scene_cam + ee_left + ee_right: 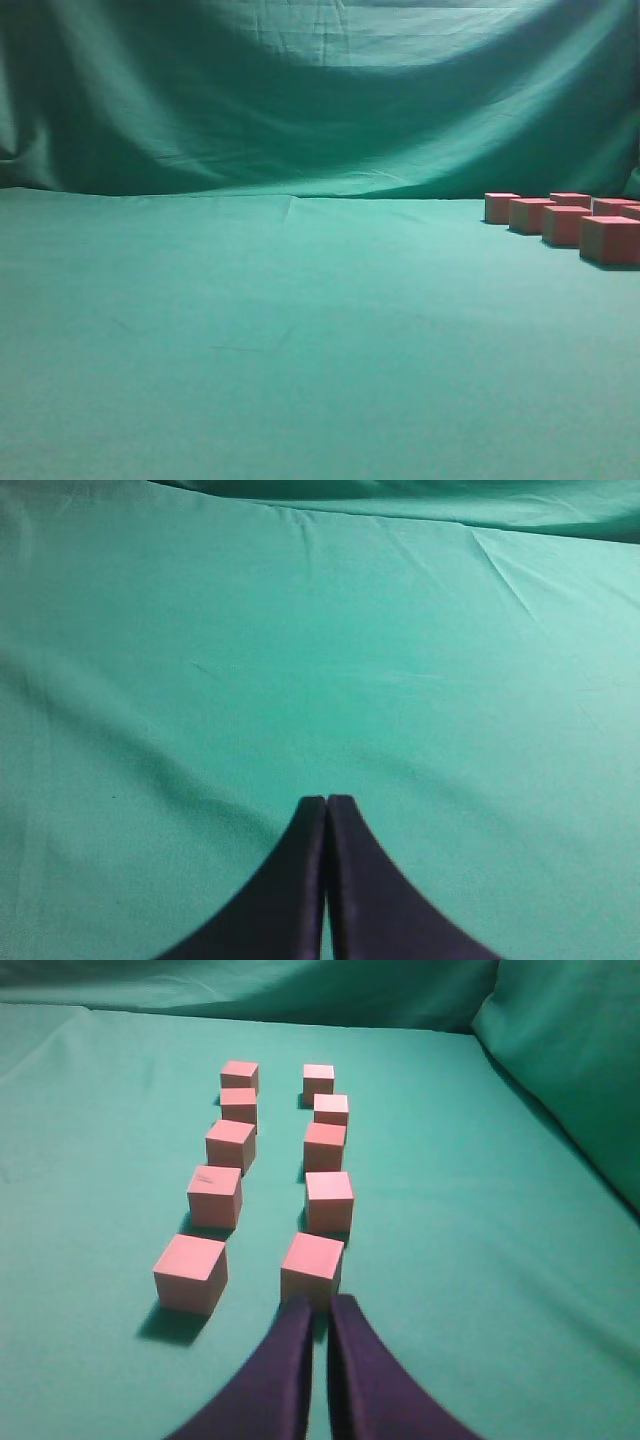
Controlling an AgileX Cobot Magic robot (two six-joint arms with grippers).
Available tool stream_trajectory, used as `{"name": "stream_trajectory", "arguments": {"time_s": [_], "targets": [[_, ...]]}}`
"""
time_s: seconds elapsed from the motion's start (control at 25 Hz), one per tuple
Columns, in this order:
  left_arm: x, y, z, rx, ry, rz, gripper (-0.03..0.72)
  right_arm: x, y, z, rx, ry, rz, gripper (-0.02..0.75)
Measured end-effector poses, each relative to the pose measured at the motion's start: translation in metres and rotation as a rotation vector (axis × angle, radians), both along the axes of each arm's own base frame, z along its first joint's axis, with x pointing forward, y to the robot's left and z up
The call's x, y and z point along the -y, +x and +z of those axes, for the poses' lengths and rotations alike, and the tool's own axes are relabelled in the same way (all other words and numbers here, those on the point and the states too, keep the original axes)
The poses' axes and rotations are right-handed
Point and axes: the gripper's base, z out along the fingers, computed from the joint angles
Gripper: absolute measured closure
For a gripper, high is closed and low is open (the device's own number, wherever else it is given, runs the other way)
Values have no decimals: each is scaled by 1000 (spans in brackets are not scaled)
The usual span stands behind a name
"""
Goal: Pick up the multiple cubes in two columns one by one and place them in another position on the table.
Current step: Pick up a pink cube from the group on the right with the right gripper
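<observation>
Pinkish-red cubes stand in two columns on the green table (480, 1290) in the right wrist view, several per column. The nearest of the left column (190, 1272) and the nearest of the right column (312, 1268) lie closest to me. My right gripper (320, 1305) hovers just in front of the nearest right-column cube, its dark fingers almost together with only a slim gap and nothing between them. My left gripper (327, 800) is shut over bare cloth, with no cube in its view. The exterior view shows the cubes (566, 224) at the far right and neither arm.
The green cloth backdrop (320, 100) rises behind the table, and it folds up close to the right of the cubes (570, 1080). Wide bare cloth (250, 330) stretches left of the cubes.
</observation>
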Motion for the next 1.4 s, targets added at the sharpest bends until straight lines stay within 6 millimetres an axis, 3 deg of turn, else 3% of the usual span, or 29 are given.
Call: {"name": "stream_trajectory", "arguments": {"time_s": [1.04, 1.4], "targets": [[0, 0, 0, 0, 0, 0, 688, 2, 0, 0, 8, -52, -2, 691], [0, 0, 0, 0, 0, 0, 688, -2, 4, 24, 267, 75, 7, 691]]}}
